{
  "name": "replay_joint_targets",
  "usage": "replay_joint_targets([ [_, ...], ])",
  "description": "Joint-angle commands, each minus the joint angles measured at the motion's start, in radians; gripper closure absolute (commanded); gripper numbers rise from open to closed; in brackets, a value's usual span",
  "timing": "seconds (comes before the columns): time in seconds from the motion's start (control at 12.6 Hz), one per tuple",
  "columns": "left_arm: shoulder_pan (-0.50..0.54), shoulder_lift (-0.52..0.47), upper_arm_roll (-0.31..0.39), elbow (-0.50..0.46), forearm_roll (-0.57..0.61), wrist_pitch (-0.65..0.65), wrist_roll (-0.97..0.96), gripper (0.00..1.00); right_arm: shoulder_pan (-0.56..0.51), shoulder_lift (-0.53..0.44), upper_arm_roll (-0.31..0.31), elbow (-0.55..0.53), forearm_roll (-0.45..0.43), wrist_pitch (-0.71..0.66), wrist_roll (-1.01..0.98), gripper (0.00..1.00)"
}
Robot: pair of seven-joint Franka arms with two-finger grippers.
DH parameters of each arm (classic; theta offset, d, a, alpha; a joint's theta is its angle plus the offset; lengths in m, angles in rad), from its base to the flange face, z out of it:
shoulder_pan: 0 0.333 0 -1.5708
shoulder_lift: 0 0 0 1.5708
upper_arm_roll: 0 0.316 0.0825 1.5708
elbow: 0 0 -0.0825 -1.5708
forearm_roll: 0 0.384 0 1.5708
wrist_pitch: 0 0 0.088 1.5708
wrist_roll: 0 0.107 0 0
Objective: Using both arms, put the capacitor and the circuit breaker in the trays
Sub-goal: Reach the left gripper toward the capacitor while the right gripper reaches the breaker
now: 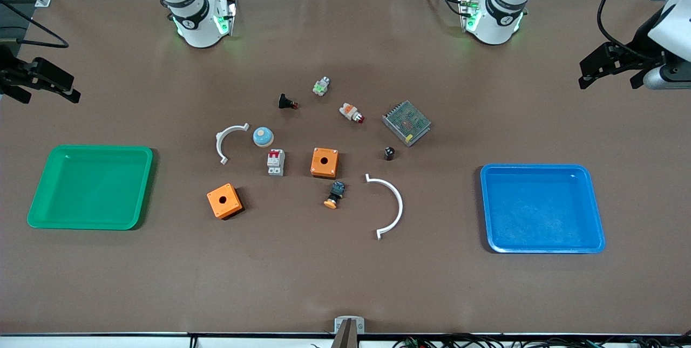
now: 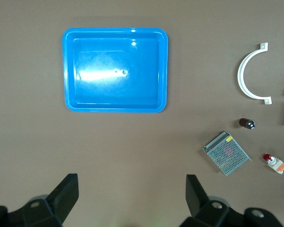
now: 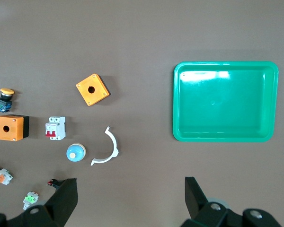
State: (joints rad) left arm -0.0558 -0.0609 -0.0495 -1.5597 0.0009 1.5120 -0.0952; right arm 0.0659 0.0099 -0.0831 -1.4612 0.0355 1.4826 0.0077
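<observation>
The capacitor [image 1: 389, 153] is a tiny black cylinder standing on the table beside the silver mesh box [image 1: 406, 122]; it also shows in the left wrist view [image 2: 247, 123]. The circuit breaker [image 1: 276, 162], white-grey with red levers, lies beside an orange box [image 1: 324, 162]; it also shows in the right wrist view [image 3: 55, 128]. My left gripper [image 1: 610, 75] [image 2: 132, 189] is open and empty, high over bare table at the left arm's end. My right gripper [image 1: 46, 94] [image 3: 131, 191] is open and empty, high over bare table at the right arm's end.
A blue tray [image 1: 542, 167] lies at the left arm's end and a green tray [image 1: 92, 148] at the right arm's end. Between them lie a second orange box [image 1: 224, 200], two white arcs [image 1: 390, 205] [image 1: 227, 140], a blue dome [image 1: 263, 136], a push-button [image 1: 335, 195] and small parts.
</observation>
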Motion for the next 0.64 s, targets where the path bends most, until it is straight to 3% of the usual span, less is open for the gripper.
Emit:
replay_joint_targets([
  [0.0,-0.004,0.013,-0.001,0.027,0.022,-0.023,0.014,0.00,-0.012,0.019,0.012,0.028,-0.017,-0.005,-0.006,0.00],
  [0.32,-0.009,0.076,-0.013,0.076,0.024,-0.024,0.008,0.00,-0.009,0.021,0.012,0.027,-0.016,0.004,-0.005,0.00],
  [0.56,-0.007,0.096,-0.076,0.034,0.021,-0.021,-0.053,0.00,0.027,0.024,0.019,0.016,-0.011,0.013,0.011,0.00],
])
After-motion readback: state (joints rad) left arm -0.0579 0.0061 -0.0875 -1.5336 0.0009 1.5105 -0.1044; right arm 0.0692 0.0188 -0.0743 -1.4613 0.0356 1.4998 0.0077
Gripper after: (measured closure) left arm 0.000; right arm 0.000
